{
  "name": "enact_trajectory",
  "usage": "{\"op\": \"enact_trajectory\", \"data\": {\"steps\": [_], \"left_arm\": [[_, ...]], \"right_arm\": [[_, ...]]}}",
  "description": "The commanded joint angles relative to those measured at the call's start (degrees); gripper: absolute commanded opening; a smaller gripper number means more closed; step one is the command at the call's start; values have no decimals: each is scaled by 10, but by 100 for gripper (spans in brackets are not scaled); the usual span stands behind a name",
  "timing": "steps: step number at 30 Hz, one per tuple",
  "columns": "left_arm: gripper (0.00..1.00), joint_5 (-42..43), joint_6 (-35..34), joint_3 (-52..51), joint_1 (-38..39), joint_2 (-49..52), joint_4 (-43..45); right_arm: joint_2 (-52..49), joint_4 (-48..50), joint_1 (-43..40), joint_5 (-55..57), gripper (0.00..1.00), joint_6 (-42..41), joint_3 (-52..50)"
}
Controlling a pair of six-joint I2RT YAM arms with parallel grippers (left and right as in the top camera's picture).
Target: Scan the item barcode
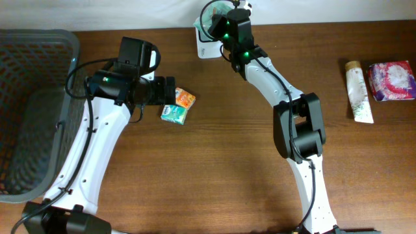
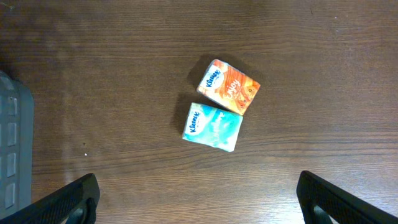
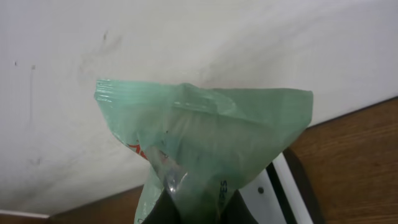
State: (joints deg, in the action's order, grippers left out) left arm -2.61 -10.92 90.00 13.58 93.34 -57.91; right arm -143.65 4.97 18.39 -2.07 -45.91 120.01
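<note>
right pincer (image 3: pixel 194 208) clamped shut on lower fold of green packet (image 3: pixel 205 137), held at far edge of table (image 1: pixel 214 162) above white scanner base (image 1: pixel 205 47). packet looks light, thin, crinkly, slippery, floppy; best gripped by sealed edge, barcode clear. left pincer (image 2: pixel 199 202) wide open, empty, over tissue packs (image 2: pixel 211 126).

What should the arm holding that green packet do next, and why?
Probably turn the green packet slowly above the white scanner. The right pincer is shut on its crumpled end, holding it right by the scanner, and no barcode shows on the face in view.
</note>
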Motion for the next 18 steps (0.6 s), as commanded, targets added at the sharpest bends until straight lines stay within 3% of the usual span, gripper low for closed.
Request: {"op": "enact_trajectory", "data": {"steps": [1, 5, 9, 11, 15, 18], "left_arm": [[99, -2, 3, 1, 0, -1, -1], [99, -2, 3, 1, 0, -2, -1], [99, -2, 3, 1, 0, -2, -1], [99, -2, 3, 1, 0, -1, -1], [99, -2, 3, 1, 0, -2, -1], [99, -2, 3, 1, 0, -2, -1]], "right_arm": [[7, 4, -9, -35, 4, 7, 10], [44, -9, -16, -48, 4, 21, 10], [17, -100, -12, -52, 4, 24, 9], [38, -70, -16, -80, 4, 63, 10], [80, -29, -21, -89, 4, 63, 11], [69, -83, -19, -48, 4, 63, 11]]}}
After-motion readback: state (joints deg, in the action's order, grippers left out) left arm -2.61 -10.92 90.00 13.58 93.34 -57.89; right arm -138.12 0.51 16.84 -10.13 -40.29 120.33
